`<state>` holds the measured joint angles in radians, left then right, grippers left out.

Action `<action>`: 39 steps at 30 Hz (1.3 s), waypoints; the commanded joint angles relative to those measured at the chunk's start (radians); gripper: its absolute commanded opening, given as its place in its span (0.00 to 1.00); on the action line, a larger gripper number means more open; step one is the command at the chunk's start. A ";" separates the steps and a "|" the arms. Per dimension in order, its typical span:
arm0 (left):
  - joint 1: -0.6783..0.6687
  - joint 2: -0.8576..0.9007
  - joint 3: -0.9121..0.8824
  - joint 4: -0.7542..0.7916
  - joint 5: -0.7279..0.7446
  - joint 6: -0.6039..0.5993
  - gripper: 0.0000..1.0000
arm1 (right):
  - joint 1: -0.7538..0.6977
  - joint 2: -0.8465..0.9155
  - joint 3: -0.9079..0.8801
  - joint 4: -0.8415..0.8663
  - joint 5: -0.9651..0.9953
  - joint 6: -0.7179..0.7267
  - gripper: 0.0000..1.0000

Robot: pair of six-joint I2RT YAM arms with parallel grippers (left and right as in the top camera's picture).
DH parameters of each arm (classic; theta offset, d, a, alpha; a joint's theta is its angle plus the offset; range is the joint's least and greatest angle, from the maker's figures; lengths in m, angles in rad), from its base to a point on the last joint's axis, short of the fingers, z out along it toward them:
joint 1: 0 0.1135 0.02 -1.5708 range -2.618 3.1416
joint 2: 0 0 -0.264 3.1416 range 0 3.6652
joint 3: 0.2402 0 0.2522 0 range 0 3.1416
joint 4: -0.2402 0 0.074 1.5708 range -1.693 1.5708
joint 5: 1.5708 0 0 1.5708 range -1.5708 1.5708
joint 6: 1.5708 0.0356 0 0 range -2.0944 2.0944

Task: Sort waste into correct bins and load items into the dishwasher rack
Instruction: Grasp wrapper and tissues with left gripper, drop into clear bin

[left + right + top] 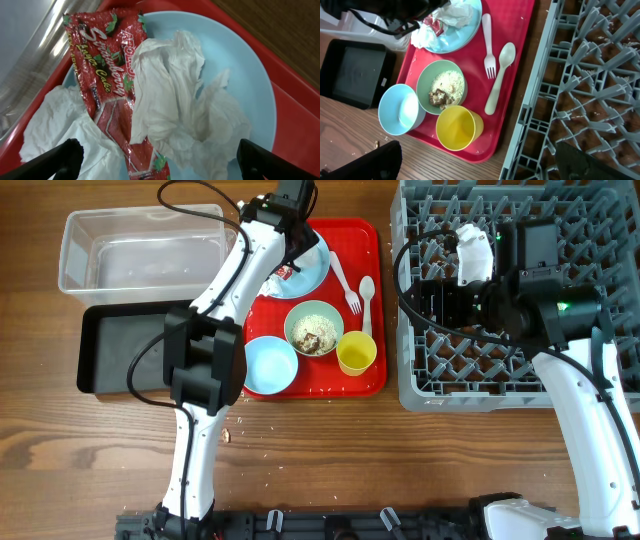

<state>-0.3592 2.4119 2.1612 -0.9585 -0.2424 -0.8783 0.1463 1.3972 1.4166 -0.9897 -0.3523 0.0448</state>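
My left gripper point(160, 161) hangs spread wide over the pale blue plate point(240, 60). Its wrist view best shows the snack wrapper point(107, 90) lying against the crumpled napkin point(175, 100) there; overhead, the arm covers most of that. My right gripper point(480, 167) is released too, empty, above the dishwasher rack's point(590, 75) left edge, and its wrist view shows rice scraps point(450, 82) in the green bowl point(424, 89).

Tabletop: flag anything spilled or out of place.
Small white crumbs lie scattered on the wooden table in front of the red tray, which looks like a loose spill. Similar pale bits speckle the lattice of the dishwasher rack. Nothing looks tipped or broken.
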 commanded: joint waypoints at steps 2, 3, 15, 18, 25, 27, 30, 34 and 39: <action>0.004 0.056 0.014 0.015 -0.023 -0.024 1.00 | 0.004 0.006 0.028 -0.004 -0.019 0.011 1.00; 0.004 0.068 0.014 0.016 -0.020 -0.024 1.00 | 0.004 0.006 0.028 -0.004 -0.019 0.011 1.00; 0.003 0.097 0.014 0.000 -0.016 -0.019 0.75 | 0.004 0.006 0.028 -0.008 -0.019 0.011 1.00; 0.003 0.097 0.014 -0.011 -0.016 -0.020 0.40 | 0.004 0.006 0.028 -0.012 -0.019 0.011 1.00; 0.003 0.089 0.014 -0.006 -0.016 0.023 0.04 | 0.004 0.006 0.028 -0.022 -0.019 0.011 1.00; 0.003 0.064 0.014 -0.006 -0.016 0.082 0.04 | 0.004 0.006 0.028 -0.022 -0.019 0.011 1.00; 0.003 -0.019 0.014 -0.008 -0.016 0.148 0.04 | 0.004 0.006 0.028 -0.021 -0.019 0.011 1.00; 0.003 -0.160 0.014 -0.011 -0.016 0.193 0.04 | 0.004 0.006 0.028 -0.021 -0.019 0.011 1.00; 0.031 -0.305 0.014 -0.058 -0.018 0.246 0.04 | 0.004 0.006 0.028 -0.021 -0.019 0.011 1.00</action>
<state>-0.3573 2.1952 2.1612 -0.9909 -0.2420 -0.7048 0.1463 1.3972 1.4166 -1.0100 -0.3588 0.0448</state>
